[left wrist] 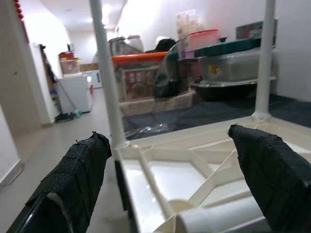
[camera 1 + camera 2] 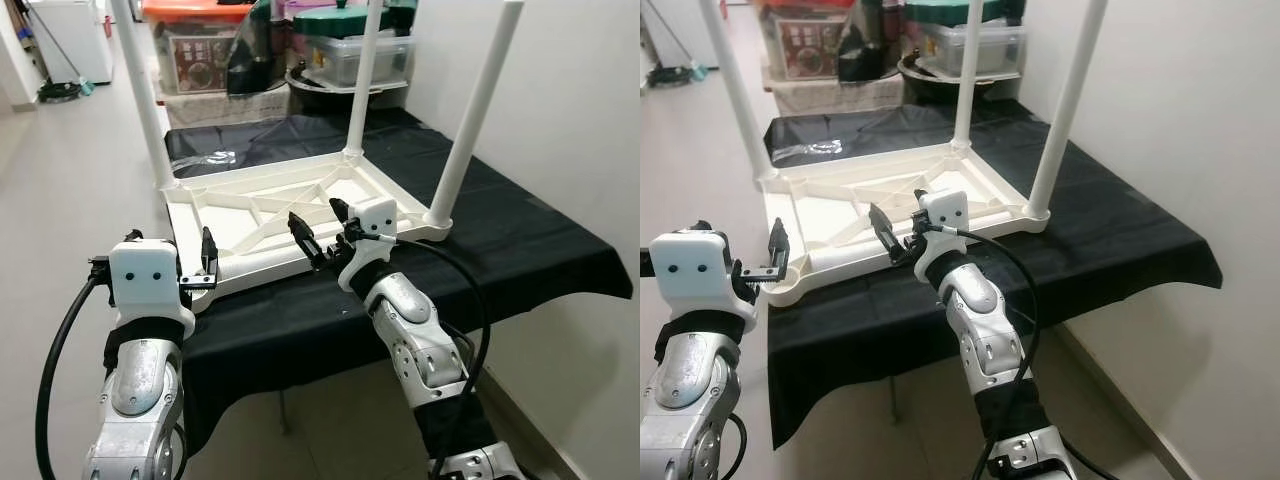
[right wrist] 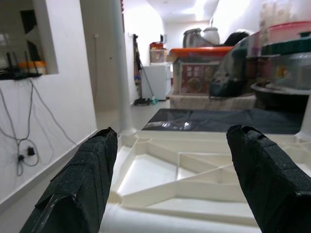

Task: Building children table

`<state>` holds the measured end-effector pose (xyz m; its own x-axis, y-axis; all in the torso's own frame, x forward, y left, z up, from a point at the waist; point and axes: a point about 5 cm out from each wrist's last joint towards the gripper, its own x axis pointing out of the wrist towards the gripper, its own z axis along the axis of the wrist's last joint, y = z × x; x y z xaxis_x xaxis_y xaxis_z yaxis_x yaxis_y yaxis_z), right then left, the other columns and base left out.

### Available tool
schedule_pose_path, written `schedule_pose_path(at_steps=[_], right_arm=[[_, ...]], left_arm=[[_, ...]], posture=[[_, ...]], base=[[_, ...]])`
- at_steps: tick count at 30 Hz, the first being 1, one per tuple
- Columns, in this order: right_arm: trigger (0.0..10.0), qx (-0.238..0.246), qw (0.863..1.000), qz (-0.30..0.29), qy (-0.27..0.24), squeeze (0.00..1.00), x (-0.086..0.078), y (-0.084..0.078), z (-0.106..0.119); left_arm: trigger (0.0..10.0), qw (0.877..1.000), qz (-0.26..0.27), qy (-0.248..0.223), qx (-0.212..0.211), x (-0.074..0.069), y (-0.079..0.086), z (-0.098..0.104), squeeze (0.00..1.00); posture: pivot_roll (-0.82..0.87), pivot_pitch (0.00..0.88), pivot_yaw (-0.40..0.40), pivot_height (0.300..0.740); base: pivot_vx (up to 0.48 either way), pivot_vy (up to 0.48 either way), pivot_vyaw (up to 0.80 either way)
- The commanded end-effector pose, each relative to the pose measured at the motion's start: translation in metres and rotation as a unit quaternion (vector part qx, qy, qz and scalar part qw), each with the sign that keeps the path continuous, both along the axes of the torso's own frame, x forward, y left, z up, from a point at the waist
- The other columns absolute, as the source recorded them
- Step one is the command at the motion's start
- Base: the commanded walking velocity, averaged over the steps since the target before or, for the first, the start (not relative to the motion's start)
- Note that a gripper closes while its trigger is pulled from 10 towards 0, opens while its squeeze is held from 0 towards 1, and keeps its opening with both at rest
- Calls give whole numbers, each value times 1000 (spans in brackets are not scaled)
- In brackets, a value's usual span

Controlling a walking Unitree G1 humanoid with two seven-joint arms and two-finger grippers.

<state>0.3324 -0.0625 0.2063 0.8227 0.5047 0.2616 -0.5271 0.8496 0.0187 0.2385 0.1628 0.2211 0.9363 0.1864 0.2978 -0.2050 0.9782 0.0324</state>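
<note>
The black-draped work table is carrying the inverted white children's tabletop, underside ribs facing up. Three legs are standing upright in its corners: far-left leg, far-right leg, near-right leg. The fourth leg is lying flat along the tabletop's near edge, its threaded end toward the near-left corner, as the left wrist view suggests.

Judged step: pick up the loose leg and seat it in the vacant near-left corner.

The left gripper is hovering at that near-left corner, fingers spread and empty. The right gripper is hanging over the middle of the near edge, fingers also spread wide, holding nothing, the leg lying just below and between them.

For a clean grasp, the fingers should be straddling the leg across its round section and closing near mid-length so it is not pivoting when raised. The left gripper could be steadying the frame while the leg is being turned upright.

Edges: the tabletop's near-left corner is sitting close to the cloth's front edge, so pushing toward the robot risks sliding it off. The right wall is crowding the near-right leg; open floor lies to the left. Storage bins are standing behind.
</note>
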Motion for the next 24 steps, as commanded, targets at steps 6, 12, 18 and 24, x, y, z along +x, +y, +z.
schedule_pose_path(at_steps=[6,12,18,24], right_arm=[[10000,-1,1000,5,-9,0,0,1,1],[10000,-1,1000,6,-10,0,1,0,0],[10000,-2,1000,5,-8,0,0,-1,-1],[10000,-2,1000,7,-11,0,0,0,-1]], left_arm=[[10000,1000,3,10,2,2,-1,-5,0],[10000,1000,13,6,-7,2,1,-5,0],[10000,1000,23,9,-10,3,4,-7,0],[10000,1000,25,11,-10,4,6,-8,0]], posture=[[27,0,-40,740],[29,0,-44,740],[29,0,-38,740],[26,0,-39,740]], base=[[356,0,0],[293,0,0],[0,0,0],[0,0,0]])
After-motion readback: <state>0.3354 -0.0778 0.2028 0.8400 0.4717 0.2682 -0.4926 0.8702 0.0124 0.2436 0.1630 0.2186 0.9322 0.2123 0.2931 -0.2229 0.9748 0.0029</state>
